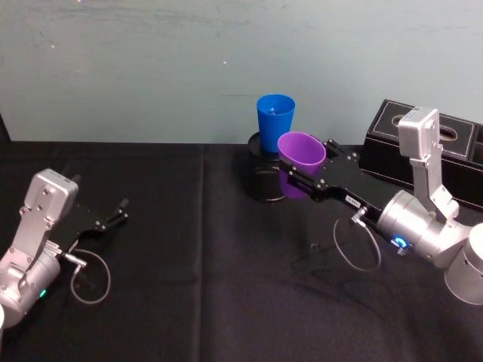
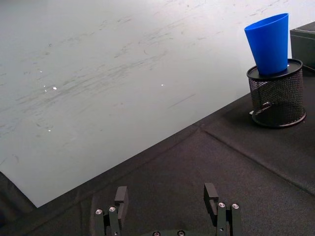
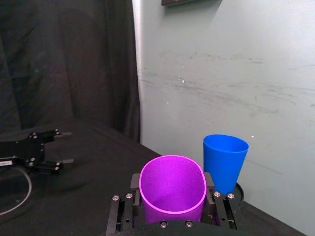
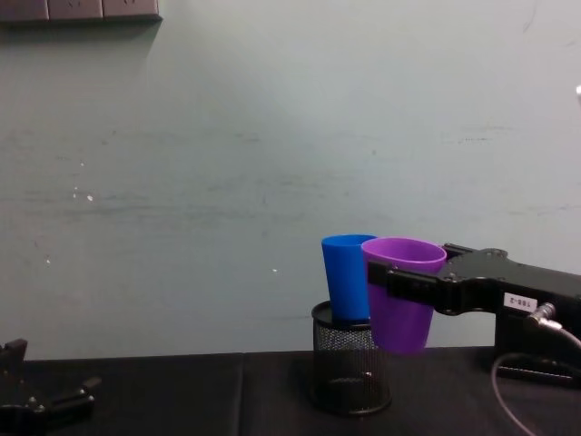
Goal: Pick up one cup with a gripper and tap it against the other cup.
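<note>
**Purple cup held aloft beside blue cup**

Obs. 1: The right gripper (image 1: 306, 167), black and 2-fingered on a silver-grey wrist with a blue light ring, is clamped on the purple plastic tapered tumbler (image 1: 302, 154). 1 finger sits on each side of the cup wall, below the rim. The tumbler is off the black tablecloth (image 1: 189, 302), its mouth tipped slightly toward the robot.

Obs. 2: The bright blue plastic tapered tumbler (image 1: 275, 115) stands upright on top of the black wire-mesh pen holder (image 1: 264, 181), near the pale wall at the table's far edge. The purple tumbler hangs just beside it, on the robot's right and nearer side, its rim lower than the blue rim. In the chest view the 2 cups overlap; cannot tell whether they touch.

Obs. 3: The left gripper (image 1: 121, 211) lies low over the cloth at the robot's left, well apart from the cups, fingers spread wide and empty.

Obs. 4: A black box (image 1: 438, 151) sits at the far right, behind the right arm.
</note>
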`<state>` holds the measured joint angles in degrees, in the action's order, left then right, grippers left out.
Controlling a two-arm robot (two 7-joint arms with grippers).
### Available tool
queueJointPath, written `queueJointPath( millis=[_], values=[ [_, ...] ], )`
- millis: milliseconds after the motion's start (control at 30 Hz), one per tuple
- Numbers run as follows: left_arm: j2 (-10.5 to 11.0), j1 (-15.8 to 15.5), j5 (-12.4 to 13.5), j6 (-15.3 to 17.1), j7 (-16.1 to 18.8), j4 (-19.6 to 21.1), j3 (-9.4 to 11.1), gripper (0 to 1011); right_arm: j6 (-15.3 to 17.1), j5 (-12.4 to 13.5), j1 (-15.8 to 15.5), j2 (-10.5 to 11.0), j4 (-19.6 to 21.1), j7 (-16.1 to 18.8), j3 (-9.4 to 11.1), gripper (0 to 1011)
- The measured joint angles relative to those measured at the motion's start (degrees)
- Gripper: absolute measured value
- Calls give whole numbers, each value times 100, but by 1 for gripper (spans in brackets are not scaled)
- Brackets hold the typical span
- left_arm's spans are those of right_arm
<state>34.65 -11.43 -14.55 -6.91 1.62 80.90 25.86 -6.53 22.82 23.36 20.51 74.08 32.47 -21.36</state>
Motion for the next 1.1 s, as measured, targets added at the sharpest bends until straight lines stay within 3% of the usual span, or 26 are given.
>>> queueJointPath(
  millis=[500, 1100],
  values=[
    [0, 0, 0, 0, 0, 0, 0, 1011, 67, 68, -473, 294, 365, -174, 15, 724],
    [0, 0, 0, 0, 0, 0, 0, 1011, -238, 24, -772, 290, 299, -168, -19, 724]
  ],
)
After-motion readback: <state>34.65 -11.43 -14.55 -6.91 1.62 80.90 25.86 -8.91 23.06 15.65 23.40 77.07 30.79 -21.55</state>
